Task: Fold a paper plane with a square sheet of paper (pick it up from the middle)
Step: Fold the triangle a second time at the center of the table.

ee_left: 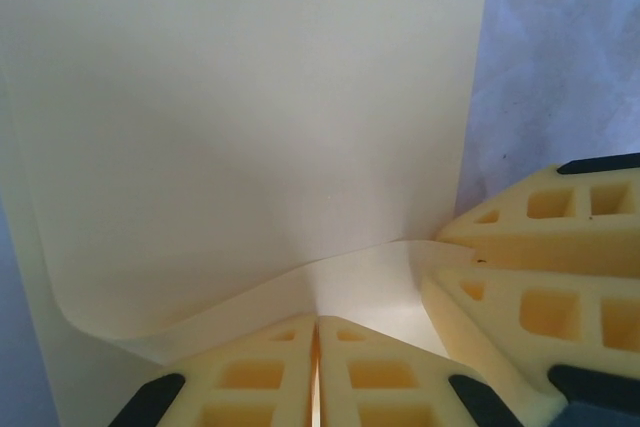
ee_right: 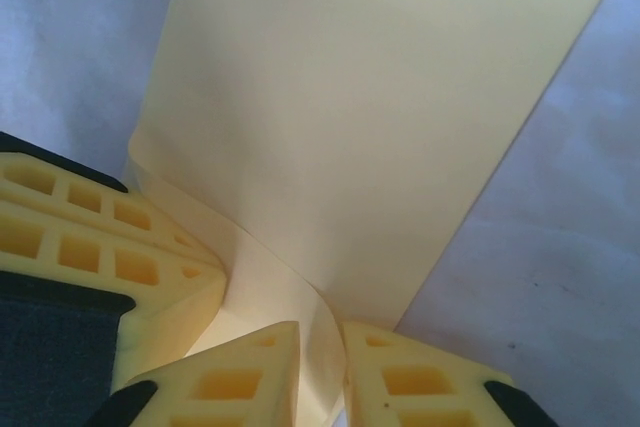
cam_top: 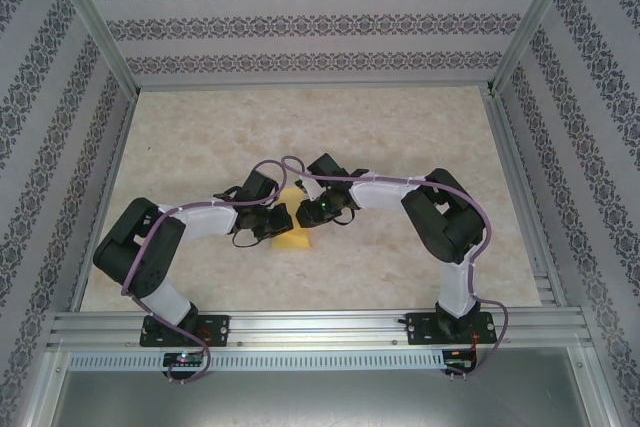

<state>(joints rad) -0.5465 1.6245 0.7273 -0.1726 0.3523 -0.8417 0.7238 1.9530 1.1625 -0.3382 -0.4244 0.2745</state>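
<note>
Evidently to pin the fold, the left gripper [ee_left: 317, 335] presses its jaws together on the curled near edge of the square sheet of paper [ee_left: 250, 117]. Just beside it, the right gripper [ee_right: 322, 339] holds its jaws slightly parted around the same band, probably to guide it. Pale yellow, smooth and doubled over, the sheet sits mid-frame on the table [cam_top: 400, 137] in the top view.

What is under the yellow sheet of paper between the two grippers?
The tabletop shows around the yellow sheet, so it presumably runs on beneath. That patch itself is hidden by the sheet, the left gripper and the right gripper.
</note>
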